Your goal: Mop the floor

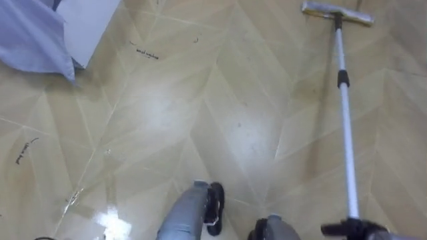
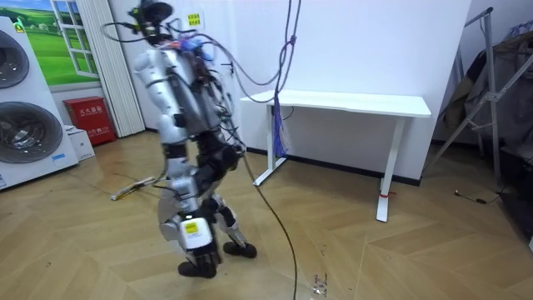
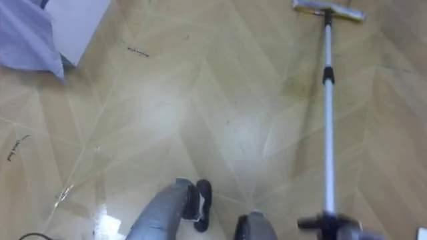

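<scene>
The flat mop, a slim silver metal pole with a black collar and a pale rectangular head, lies with its long axis running 12 to 6 o'clock; its head rests on the glossy tan herringbone floor, at 12 o'clock from the right hand, whose dark fingers look wrapped round the pole's near end; the left hand hangs at 9 o'clock of it, off the pole, its state beyond telling; a blue-grey cloth lies well apart at 10 o'clock
</scene>
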`<state>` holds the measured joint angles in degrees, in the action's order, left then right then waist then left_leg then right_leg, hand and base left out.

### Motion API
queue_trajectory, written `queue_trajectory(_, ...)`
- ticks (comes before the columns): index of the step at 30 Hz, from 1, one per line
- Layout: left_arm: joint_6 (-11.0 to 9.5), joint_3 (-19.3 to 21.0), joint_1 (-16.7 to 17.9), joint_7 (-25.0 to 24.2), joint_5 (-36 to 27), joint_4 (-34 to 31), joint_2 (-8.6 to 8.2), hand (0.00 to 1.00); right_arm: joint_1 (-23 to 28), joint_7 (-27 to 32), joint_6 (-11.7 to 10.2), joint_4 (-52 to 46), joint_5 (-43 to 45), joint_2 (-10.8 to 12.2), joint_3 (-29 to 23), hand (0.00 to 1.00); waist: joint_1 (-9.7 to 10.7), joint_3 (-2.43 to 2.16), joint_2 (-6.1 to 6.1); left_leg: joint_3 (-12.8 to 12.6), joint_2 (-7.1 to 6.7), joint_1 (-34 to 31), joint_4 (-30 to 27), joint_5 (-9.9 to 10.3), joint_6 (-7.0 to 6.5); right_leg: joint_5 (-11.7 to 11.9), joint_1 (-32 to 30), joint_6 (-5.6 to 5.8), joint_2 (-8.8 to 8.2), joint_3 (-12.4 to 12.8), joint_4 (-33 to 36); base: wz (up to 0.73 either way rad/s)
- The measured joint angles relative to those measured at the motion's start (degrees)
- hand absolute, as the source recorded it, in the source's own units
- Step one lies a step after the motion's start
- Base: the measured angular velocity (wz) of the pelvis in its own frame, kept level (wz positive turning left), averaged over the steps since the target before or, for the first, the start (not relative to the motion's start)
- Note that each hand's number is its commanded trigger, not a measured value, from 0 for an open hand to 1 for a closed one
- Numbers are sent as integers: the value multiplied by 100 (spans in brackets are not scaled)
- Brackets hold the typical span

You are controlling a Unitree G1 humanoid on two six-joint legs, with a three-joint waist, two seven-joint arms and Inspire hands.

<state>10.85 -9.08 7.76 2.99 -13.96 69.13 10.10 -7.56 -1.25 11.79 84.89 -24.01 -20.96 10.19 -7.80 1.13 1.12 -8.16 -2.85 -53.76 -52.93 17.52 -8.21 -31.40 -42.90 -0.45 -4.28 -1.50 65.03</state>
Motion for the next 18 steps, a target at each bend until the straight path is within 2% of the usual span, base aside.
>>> queue_trajectory(1, -29, 2, 1, 5, 2, -2, -27, 0, 462, 81, 27, 2, -10, 38, 39, 100, 31, -52, 82, -10, -70, 94, -189, 261, -104, 458, -240, 90, -53, 122, 674, 14)
queue_trajectory(2, -42, 7, 49, 14, 66, -81, -52, 0, 842, 119, 36, -10, -12, 107, 38, 100, 115, -113, 170, 26, -140, 238, -303, 523, -166, 962, -448, 142, -57, 137, 1219, 4)
queue_trajectory(3, -55, 7, 80, 22, 80, -150, -55, 0, 982, 125, 35, -19, -30, 165, 37, 100, 159, -139, 210, 84, -220, 294, -305, 591, -199, 1066, -553, 149, -75, 153, 1383, -3)
queue_trajectory(4, -138, 1, 71, 35, 80, -262, -65, 0, 1137, 147, 35, -23, -87, 280, 37, 100, 272, -121, 287, 219, -333, 423, -294, 664, -220, 1049, -788, 150, -72, 150, 1489, -11)
queue_trajectory(5, -236, -4, 23, 31, 96, -277, -93, 0, 1192, 211, 34, -22, -90, 396, 18, 100, 352, -87, 379, 379, -418, 576, -247, 697, -208, 1017, -1012, 184, -33, 111, 1291, -24)
queue_trajectory(6, -261, -5, 13, 28, 112, -279, -109, 0, 1195, 250, 34, -21, -68, 446, 5, 100, 375, -88, 412, 465, -453, 661, -188, 717, -194, 999, -1095, 183, -3, 107, 1073, -42)
queue_trajectory(7, -268, -18, 8, 28, 110, -276, -127, 0, 1150, 311, 32, -22, -41, 546, -4, 100, 411, -99, 456, 653, -535, 832, -57, 736, -161, 991, -1190, 165, 76, 120, 425, -54)
queue_trajectory(8, -266, -13, 13, 30, 114, -256, -153, 0, 1061, 328, 34, -22, 7, 624, -16, 100, 416, -80, 466, 857, -611, 1037, 118, 774, -113, 1007, -1186, 137, 163, 129, -380, -57)
queue_trajectory(9, -263, -12, 24, 38, 114, -240, -170, 0, 1018, 330, 39, -22, 12, 650, -16, 100, 404, -62, 450, 906, -626, 1145, 204, 796, -94, 1039, -1171, 93, 198, 118, -771, -56)
queue_trajectory(10, -242, -1, 75, 57, 111, -220, -192, 0, 897, 363, 107, -23, 73, 677, -26, 100, 382, -53, 440, 1085, -706, 1349, 310, 841, -61, 1163, -1087, 5, 256, 94, -1366, -46)
queue_trajectory(11, -183, -5, 147, 108, 56, -219, -211, 0, 721, 429, 228, -21, 132, 656, -50, 100, 353, -43, 441, 1197, -763, 1546, 308, 962, -3, 1296, -946, -88, 244, 5, -1589, -32)
queue_trajectory(12, -148, -4, 179, 151, -5, -218, -219, 0, 633, 458, 292, -12, 184, 634, -106, 100, 356, -42, 445, 1237, -794, 1625, 251, 1023, 56, 1305, -846, -115, 182, -47, -1544, -6)
queue_trajectory(13, -111, -12, 218, 217, -184, -199, -199, 0, 410, 526, 460, -6, 273, 567, -197, 100, 315, -16, 396, 1127, -782, 1664, -109, 1027, 212, 1252, -678, -130, 33, -168, -1382, 0)
queue_trajectory(14, -107, -12, 277, 314, -437, -196, -150, 0, 45, 573, 605, -2, 495, 498, -344, 100, 268, 30, 254, 831, -673, 1502, -798, 806, 609, 1081, -602, -202, -23, -179, -1111, -6)
queue_trajectory(15, -92, -27, 315, 353, -567, -196, -125, 0, -177, 576, 623, -4, 583, 448, -357, 100, 242, 34, 197, 676, -580, 1326, -1202, 589, 841, 985, -587, -231, -11, -166, -1001, -24)
queue_trajectory(16, -60, -48, 385, 429, -890, -261, -67, 0, -590, 566, 609, -58, 622, 332, -336, 100, 142, 23, 72, 454, -395, 920, -2023, -84, 1030, 812, -580, -274, 49, -132, -811, -26)
queue_trajectory(17, -60, -97, 398, 441, -1152, -286, 14, 0, -927, 545, 534, -188, 577, 246, -271, 100, 25, 33, -107, 283, -242, 508, -2651, -1004, 1029, 670, -563, -340, 103, -72, -662, -19)
queue_trajectory(18, -59, -143, 398, 438, -1208, -290, 47, 0, -1063, 540, 487, -282, 544, 204, -243, 100, -25, 54, -188, 247, -200, 306, -2898, -1457, 1021, 587, -535, -346, 113, -44, -599, 0)
